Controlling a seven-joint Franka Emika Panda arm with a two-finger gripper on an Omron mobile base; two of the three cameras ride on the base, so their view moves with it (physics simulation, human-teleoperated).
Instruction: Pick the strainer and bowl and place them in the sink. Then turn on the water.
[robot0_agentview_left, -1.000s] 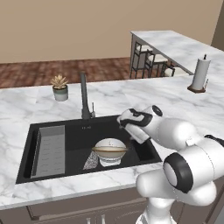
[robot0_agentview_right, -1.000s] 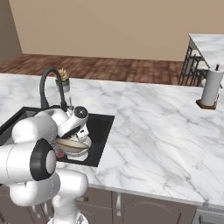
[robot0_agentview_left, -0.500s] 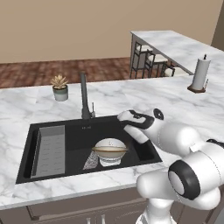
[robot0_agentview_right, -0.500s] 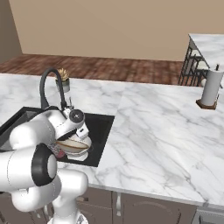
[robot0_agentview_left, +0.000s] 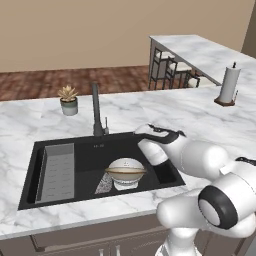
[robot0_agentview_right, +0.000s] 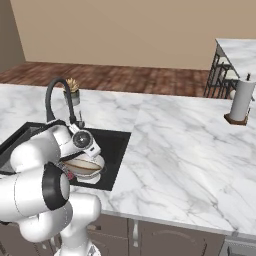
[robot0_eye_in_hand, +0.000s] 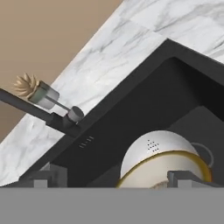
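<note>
The large black rectangular sink (robot0_agentview_left: 85, 150) sits in the middle left of the left base view, sunk into the white marble counter (robot0_agentview_left: 200, 115). Its grey ribbed tray insert (robot0_agentview_left: 57, 172) lies in the basin's left part. Right of the tray, the wide tan bowl (robot0_agentview_left: 126, 171) rests in the basin against the white perforated strainer (robot0_agentview_left: 125, 165), with a small grey speckled item (robot0_agentview_left: 104, 184) touching its lower left. The tall dark slim faucet (robot0_agentview_left: 96, 111) rises behind the basin; a small potted plant (robot0_agentview_left: 68, 100) stands to its upper left. A paper towel roll on a stand (robot0_agentview_left: 228, 86) stands at the far right.

One bowl (robot0_agentview_left: 126, 171), one strainer (robot0_agentview_left: 104, 184), one potted plant (robot0_agentview_left: 68, 99).
</note>
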